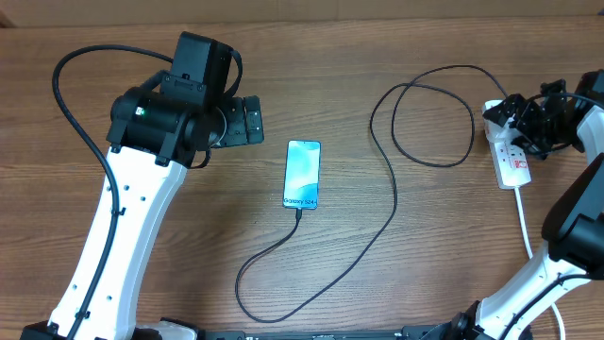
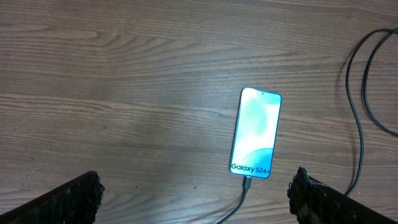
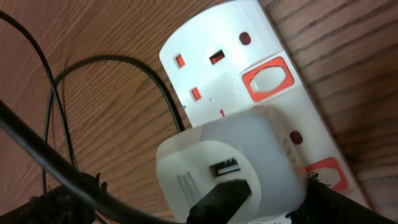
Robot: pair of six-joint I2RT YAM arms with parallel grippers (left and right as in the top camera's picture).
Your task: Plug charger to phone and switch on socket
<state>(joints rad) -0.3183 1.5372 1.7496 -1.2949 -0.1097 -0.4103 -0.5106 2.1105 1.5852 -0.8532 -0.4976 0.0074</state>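
Observation:
The phone (image 1: 303, 175) lies flat mid-table, its light-blue screen (image 2: 256, 134) lit. The charger's thin black cable (image 1: 385, 203) has its connector tip (image 2: 247, 185) in the phone's near end. From there it loops across the table to the socket (image 1: 512, 159) at the right. There its black plug head (image 3: 221, 200) sits in a white adapter (image 3: 230, 155) on the socket (image 3: 217, 37). My left gripper (image 2: 196, 200) is open and empty, raised left of the phone. My right gripper (image 3: 199, 202) hangs open over the socket's far end, jaws either side of the adapter.
Two red-framed switches (image 3: 267, 78) (image 3: 326, 174) show on the socket. Its white cord (image 1: 522, 222) runs toward the table's front edge. The black cable makes a wide loop (image 1: 434, 113) left of the socket and another near the front edge (image 1: 247, 293).

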